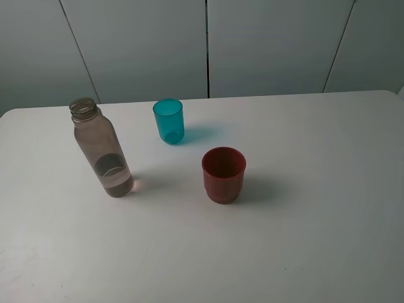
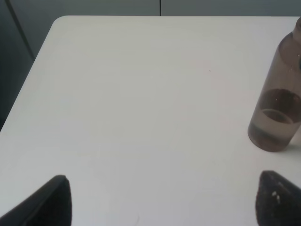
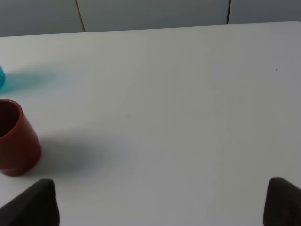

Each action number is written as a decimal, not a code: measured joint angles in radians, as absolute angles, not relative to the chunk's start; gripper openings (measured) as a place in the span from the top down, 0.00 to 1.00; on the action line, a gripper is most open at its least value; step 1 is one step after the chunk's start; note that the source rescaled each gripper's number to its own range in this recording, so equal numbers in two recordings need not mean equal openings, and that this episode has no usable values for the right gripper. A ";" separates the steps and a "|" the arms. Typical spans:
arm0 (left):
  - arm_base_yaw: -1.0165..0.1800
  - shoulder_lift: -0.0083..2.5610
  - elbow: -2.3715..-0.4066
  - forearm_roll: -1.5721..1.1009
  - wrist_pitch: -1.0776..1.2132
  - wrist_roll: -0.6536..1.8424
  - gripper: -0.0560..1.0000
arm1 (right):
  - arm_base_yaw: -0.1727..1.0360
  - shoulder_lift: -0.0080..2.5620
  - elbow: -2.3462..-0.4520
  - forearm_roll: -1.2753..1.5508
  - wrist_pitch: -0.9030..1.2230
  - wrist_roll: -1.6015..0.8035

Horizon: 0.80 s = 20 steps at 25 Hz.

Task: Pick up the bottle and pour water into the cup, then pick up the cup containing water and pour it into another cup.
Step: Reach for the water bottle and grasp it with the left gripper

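landmark: red cup (image 1: pixel 223 175), upright on the white table (image 1: pixel 303 240), mouth up, narrower stepped base down.
bottle (image 1: pixel 101 151): stands on its base, left of the red cup in the high view and well apart from it, about level with it in depth.
bottle axis: long axis vertical, threaded open neck pointing straight up, no cap on it.
bottle fill: clear water in the bottom part only; the smoky body above the water line is see-through.
teal cup (image 1: pixel 169 121): behind and left of the red cup, near it but not touching. Upright, mouth up, taper narrowing downward.
layout: teal cup sits further back than the red cup and the bottle. All three are apart from each other, each throwing a soft shadow to the right.
left gripper (image 2: pixel 164 202): claw spread wide, both dark fingertips at the frame edges, only bare table between them. The bottle is ahead of it and off to one fingertip's side, not between the tips, no contact. Its place relative to the red cup: can't tell.
right gripper (image 3: pixel 160 205): claw spread wide, bare table between the tips. The red cup is ahead and out by one fingertip's side, clear of it, not between the tips.
backdrop: grey wall panels (image 1: pixel 271 44) behind the table's far edge, beyond the red cup.
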State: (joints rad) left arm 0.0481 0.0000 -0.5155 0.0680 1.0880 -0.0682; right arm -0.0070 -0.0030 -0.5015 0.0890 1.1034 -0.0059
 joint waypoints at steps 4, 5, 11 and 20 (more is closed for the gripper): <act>0.048 0.000 -0.515 0.068 1.088 -0.068 0.01 | -0.007 -0.003 -0.501 0.089 1.103 0.000; 0.048 0.000 -0.515 0.068 1.088 -0.068 0.01 | -0.007 -0.003 -0.501 0.089 1.103 0.000; 0.026 0.000 -0.515 0.068 1.088 -0.070 0.01 | -0.007 -0.003 -0.501 0.089 1.103 0.000; 0.019 0.083 -0.533 0.032 0.753 0.053 0.01 | -0.007 -0.003 -0.501 0.089 1.103 0.000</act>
